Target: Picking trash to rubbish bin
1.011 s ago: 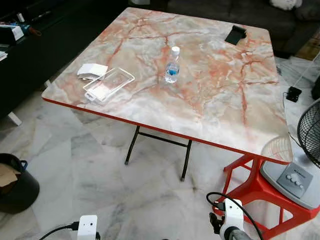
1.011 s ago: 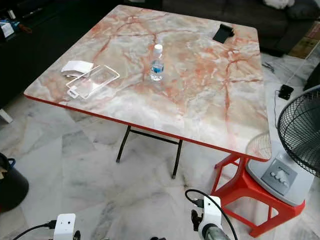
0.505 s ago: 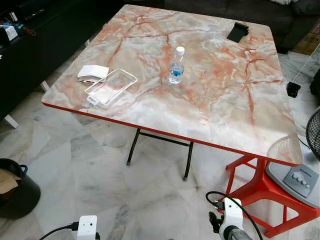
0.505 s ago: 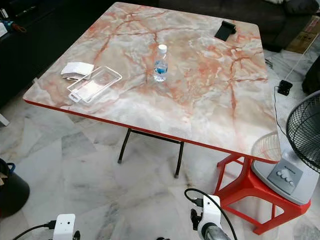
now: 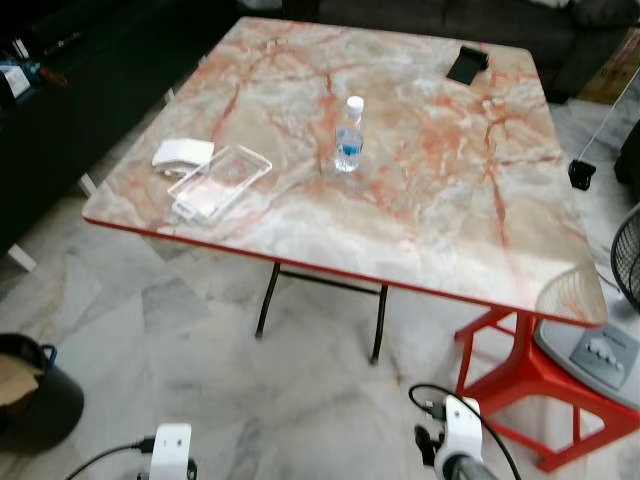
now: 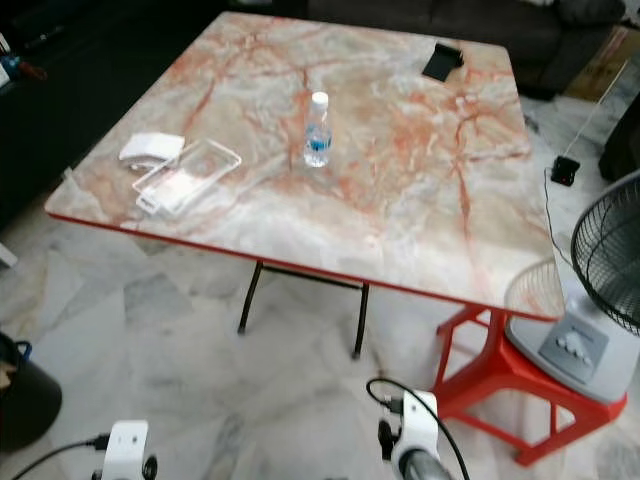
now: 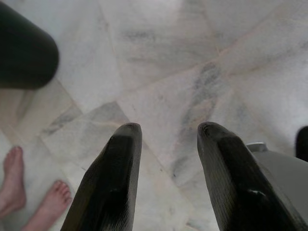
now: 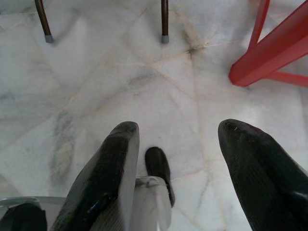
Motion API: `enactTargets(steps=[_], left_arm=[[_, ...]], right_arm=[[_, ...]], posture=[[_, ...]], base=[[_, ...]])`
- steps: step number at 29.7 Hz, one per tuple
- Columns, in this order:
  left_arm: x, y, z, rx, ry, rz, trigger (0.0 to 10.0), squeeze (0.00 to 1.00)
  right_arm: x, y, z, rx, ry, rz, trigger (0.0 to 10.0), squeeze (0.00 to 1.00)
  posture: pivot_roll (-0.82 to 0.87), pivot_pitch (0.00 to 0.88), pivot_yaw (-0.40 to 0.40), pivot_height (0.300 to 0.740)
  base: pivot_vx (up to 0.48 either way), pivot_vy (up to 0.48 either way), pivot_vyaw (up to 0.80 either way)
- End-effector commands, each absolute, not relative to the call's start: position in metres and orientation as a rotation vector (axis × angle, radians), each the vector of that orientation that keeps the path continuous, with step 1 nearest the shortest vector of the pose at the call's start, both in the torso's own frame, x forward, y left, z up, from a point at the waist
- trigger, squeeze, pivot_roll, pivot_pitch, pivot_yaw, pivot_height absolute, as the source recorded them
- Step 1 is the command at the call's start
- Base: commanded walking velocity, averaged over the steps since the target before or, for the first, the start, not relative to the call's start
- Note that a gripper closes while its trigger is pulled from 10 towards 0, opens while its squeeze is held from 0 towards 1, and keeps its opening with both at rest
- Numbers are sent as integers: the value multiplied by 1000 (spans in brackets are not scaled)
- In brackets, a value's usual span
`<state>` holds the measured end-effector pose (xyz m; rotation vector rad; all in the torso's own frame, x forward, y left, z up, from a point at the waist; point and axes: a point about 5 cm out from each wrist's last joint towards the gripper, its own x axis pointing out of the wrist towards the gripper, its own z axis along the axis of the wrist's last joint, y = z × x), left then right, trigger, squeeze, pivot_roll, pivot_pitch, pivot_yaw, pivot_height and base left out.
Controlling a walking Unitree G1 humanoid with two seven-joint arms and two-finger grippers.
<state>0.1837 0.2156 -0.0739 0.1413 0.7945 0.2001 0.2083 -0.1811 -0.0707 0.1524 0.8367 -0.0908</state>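
Marble-patterned counter (image 5: 420,200) with red edging occupies the upper centre of the head view. A water bottle (image 5: 347,135) with a white cap stands upright near its middle. At the counter's left corner lies a clear plastic tray (image 5: 219,182), with a folded white paper (image 5: 182,153) just beside it, toward the upper left. A black object (image 5: 466,64) rests at the far upper-right corner; its kind cannot be made out.

A dark rubbish bin (image 5: 35,390) sits on the marble floor (image 5: 200,340) at the lower left of the frame, well apart from the counter. A red stool (image 5: 530,375) and a fan base (image 5: 595,350) stand at the lower right.

Left gripper (image 7: 166,132) hangs above the floor, jaws parted and empty; a person's bare feet (image 7: 29,192) show at the lower left of that wrist view. Right gripper (image 8: 178,132) likewise hangs over the floor, jaws spread wide, holding nothing.
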Motion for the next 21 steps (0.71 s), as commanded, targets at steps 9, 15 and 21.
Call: enactTargets(steps=[9, 15, 21], left_arm=[[173, 220, -80, 196, 858, 185, 10000, 0], [172, 221, -80, 188, 858, 191, 10000, 0], [172, 222, -79, 192, 854, 192, 10000, 0]], right_arm=[[199, -182, -76, 179, 861, -123, 10000, 0], [199, -182, -76, 184, 856, -125, 10000, 0], [199, -182, -76, 184, 857, -124, 10000, 0]], posture=[[96, 167, 3, 740], [96, 168, 3, 740], [96, 166, 4, 740]], base=[[0, -165, -678], [0, 0, 0], [0, 0, 0]])
